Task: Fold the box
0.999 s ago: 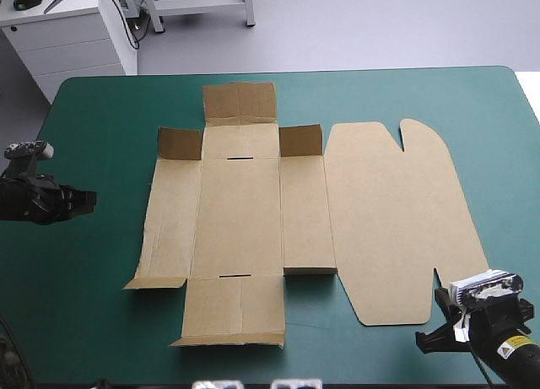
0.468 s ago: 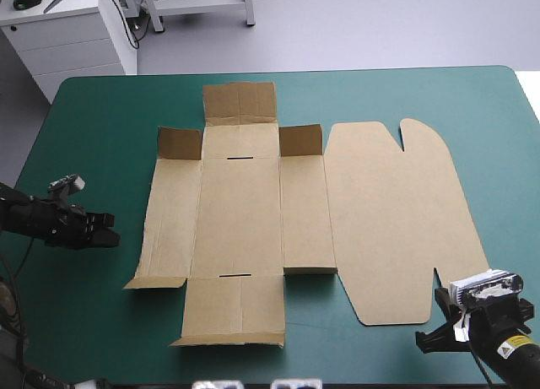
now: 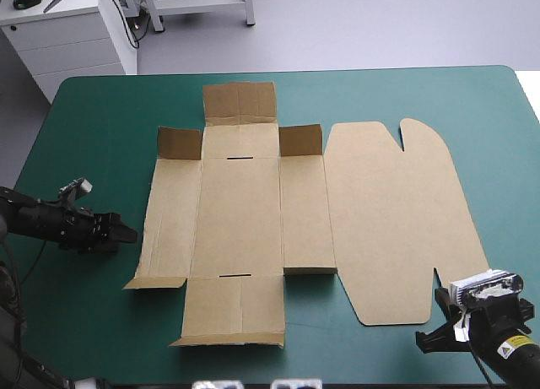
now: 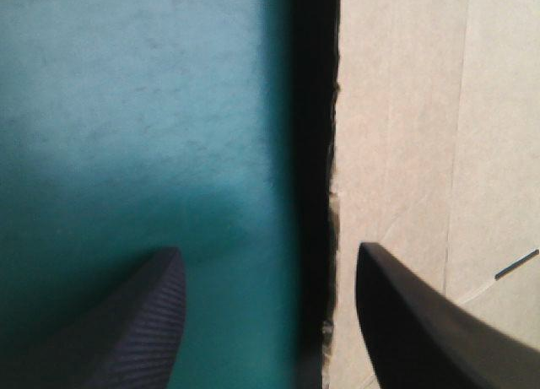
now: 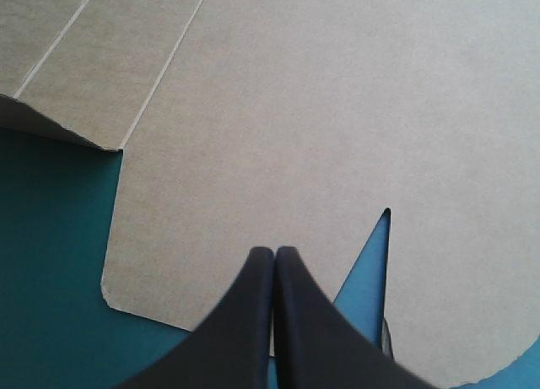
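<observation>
1. The box (image 3: 240, 212) lies flat and unfolded on the teal-green cover (image 3: 93, 119). Only the short flaps (image 3: 240, 102) at its far and near ends tip up. No wall is raised, so I judge the folding has barely started.
2. Your left gripper (image 4: 268, 256) sits low over the cover, spread wide and empty. The box's outer side panel (image 3: 169, 212) is just ahead of it.
3. In the left wrist view that panel's raw edge runs ahead between the two fingers. One finger (image 4: 405, 321) is over board and the other is over bare cover. I cannot tell whether either touches.
4. Step in hand, as I read it: the approach to that side panel's edge, before any grasp.
5. Your right gripper (image 5: 274, 254) is clenched to a point and holds nothing. The rounded lid panel (image 5: 321, 110) lies just ahead of its tips, with the lid's notch (image 5: 375, 254) right beside them.
6. For the next move, ease the left gripper forward until the edge sits well between the fingers. Pinch it, then swing the panel up along its crease toward the box's middle.
7. The dark shadow along the edge suggests it sits slightly off the cover, so a finger can probably slip under.
8. Watch out: the loose sheet may slide when pushed. Pressing the right gripper down on the lid would likely pin it.
</observation>
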You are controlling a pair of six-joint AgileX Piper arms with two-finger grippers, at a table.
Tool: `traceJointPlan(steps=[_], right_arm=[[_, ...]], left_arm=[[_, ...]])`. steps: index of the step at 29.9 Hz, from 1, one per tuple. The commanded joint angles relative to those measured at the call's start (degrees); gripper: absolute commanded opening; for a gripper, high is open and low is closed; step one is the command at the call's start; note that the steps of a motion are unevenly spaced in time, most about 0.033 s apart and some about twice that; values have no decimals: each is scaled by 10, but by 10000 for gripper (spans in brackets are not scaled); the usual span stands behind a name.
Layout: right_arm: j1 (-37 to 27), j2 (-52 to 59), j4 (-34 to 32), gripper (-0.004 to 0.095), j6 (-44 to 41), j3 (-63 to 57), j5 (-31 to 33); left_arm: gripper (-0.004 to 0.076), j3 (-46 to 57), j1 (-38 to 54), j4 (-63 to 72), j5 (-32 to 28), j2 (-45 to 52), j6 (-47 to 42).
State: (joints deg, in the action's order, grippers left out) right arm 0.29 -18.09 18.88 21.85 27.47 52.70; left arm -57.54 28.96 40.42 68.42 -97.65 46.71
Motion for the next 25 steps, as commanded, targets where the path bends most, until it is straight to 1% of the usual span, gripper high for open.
traceJointPlan(steps=[1,5,13,21,23,24,25], right_arm=[[2,-5,12,-19,1,15,-34],[2,-5,13,-19,1,15,-34],[2,-5,13,-19,1,15,-34],[2,-5,15,-19,1,15,-34],[2,-5,15,-19,1,15,-34],[2,-5,15,-19,1,15,-34],[2,-5,15,-19,1,15,-34]], left_arm=[[443,-11,-1,50,56,21,2],[443,-11,-9,74,55,21,2],[443,-11,-42,70,46,18,-3],[443,-11,-86,75,46,-5,-19],[442,-11,-94,79,38,-10,-21],[428,-11,-98,79,30,-12,-26],[385,-11,-98,79,22,-14,-32]])
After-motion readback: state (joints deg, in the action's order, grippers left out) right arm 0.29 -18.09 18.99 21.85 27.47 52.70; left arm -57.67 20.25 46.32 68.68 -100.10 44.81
